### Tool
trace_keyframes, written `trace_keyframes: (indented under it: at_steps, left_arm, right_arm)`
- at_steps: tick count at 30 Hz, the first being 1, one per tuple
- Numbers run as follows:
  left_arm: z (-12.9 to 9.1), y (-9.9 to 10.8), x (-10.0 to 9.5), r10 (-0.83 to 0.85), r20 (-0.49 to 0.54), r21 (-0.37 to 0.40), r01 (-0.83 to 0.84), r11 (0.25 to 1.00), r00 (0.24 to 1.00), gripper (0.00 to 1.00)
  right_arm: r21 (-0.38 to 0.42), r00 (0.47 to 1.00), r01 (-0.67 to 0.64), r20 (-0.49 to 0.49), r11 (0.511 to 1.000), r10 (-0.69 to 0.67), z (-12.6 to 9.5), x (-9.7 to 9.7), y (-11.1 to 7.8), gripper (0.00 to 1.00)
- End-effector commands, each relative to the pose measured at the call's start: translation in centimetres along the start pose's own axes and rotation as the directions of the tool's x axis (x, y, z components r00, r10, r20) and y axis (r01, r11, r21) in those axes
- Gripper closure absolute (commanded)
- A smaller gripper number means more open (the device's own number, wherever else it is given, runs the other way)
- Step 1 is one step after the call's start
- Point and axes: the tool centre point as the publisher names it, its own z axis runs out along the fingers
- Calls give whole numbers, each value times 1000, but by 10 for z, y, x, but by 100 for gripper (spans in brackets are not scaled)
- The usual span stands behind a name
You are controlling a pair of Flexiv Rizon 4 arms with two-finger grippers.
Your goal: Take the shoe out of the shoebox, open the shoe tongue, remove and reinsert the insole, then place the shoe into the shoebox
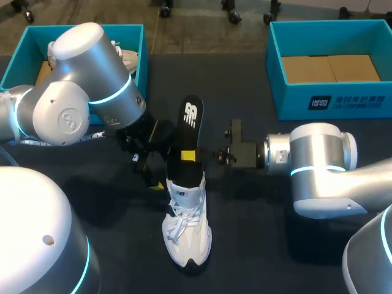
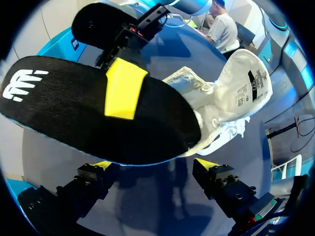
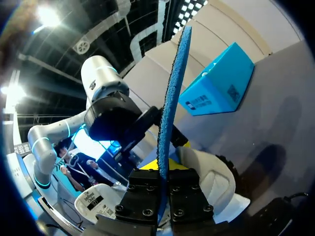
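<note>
Left gripper sits wide open and empty beside the white sneaker on the table. Its black insole pokes out of the opening, pinched mid-length by the right gripper. It looks thin, light and floppy, so I'd hold it near the middle.

Lighting is even, from overhead, and moderately bright. The dark surface carries soft, diffuse shadows beside the shoe and under the left arm, whose casing shows broad, mild highlights. In the right wrist view, ceiling lamps flare strongly. In the left wrist view, the insole shades the surface beneath it.
</note>
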Motion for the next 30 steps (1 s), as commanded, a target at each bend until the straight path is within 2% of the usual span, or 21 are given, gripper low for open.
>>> trace_keyframes:
  at_steps: [1, 10, 17, 25, 26, 27, 30]
  left_arm:
    - [1, 1, 1, 1, 3, 1, -1, 1000, 1000, 0]
    - [1, 1, 1, 1, 3, 1, -1, 1000, 1000, 0]
    - [1, 1, 1, 1, 3, 1, -1, 1000, 1000, 0]
    - [1, 1, 1, 1, 3, 1, -1, 1000, 1000, 0]
    - [1, 1, 1, 1, 3, 1, -1, 1000, 1000, 0]
    - [1, 1, 1, 1, 3, 1, -1, 1000, 1000, 0]
    - [1, 1, 1, 1, 3, 1, -1, 1000, 1000, 0]
  right_arm:
    - [-10, 1000, -1, 25, 1000, 1, 6, 4, -14, 100]
    - [5, 999, -12, 52, 1000, 12, 5, 10, -38, 100]
    - [67, 996, -58, 72, 996, 53, 6, 13, -47, 100]
    - [65, 998, -48, 35, 997, 46, 4, 11, -46, 100]
    - [67, 999, -40, 34, 997, 38, 5, 13, -43, 71]
    - [68, 999, -30, 32, 997, 28, 5, 14, -40, 61]
    - [74, 999, -10, 36, 997, 7, 5, 17, -32, 55]
